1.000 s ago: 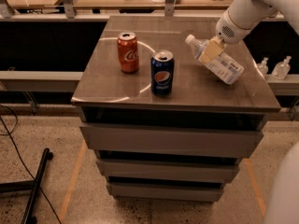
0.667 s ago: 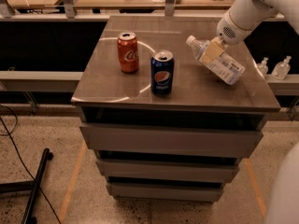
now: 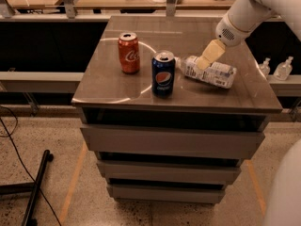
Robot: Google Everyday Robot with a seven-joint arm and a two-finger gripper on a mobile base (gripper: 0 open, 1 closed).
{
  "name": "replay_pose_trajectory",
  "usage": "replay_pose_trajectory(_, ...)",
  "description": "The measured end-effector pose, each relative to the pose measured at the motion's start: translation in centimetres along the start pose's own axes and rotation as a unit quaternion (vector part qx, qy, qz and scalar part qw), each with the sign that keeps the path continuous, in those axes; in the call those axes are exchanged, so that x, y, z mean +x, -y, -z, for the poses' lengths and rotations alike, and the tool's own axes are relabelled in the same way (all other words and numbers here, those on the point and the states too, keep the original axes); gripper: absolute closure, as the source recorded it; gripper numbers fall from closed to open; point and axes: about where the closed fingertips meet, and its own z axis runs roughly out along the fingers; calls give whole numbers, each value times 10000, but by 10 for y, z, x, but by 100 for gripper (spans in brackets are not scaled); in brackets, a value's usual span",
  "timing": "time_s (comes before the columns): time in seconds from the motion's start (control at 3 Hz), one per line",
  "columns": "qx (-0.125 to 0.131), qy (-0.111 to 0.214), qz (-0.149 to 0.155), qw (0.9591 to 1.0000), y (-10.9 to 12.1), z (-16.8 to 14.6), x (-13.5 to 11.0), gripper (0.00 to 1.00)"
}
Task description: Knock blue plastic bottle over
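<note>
The blue plastic bottle [image 3: 214,73], clear with a white and pale-blue label, lies on its side on the grey table [image 3: 117,86], right of centre. Its cap end points left toward the dark blue Pepsi can [image 3: 163,73]. My gripper [image 3: 209,55] hangs from the white arm at the upper right and sits right over the bottle's middle, touching or just above it. It holds nothing that I can see.
A red Coke can [image 3: 129,53] stands upright left of the Pepsi can. Two small clear pump bottles [image 3: 283,69] stand on a ledge right of the table. Drawers [image 3: 169,142] are below the top. A black pole [image 3: 35,187] and cable lie on the floor at left.
The bottle has dropped from a tilted pose to lying flat and has shifted left toward the Pepsi can. The gripper has moved only slightly. The cans have not moved.
</note>
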Motion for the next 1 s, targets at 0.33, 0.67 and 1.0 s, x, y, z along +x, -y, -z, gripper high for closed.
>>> replay_pose_trajectory(0.33, 6, 11, 37, 10000, 0, 5, -3, 0)
replay_pose_trajectory(0.67, 15, 110, 131, 9999, 3, 30, -9, 0)
replay_pose_trajectory(1.0, 147, 310, 459, 9984, 4, 88, -15, 0)
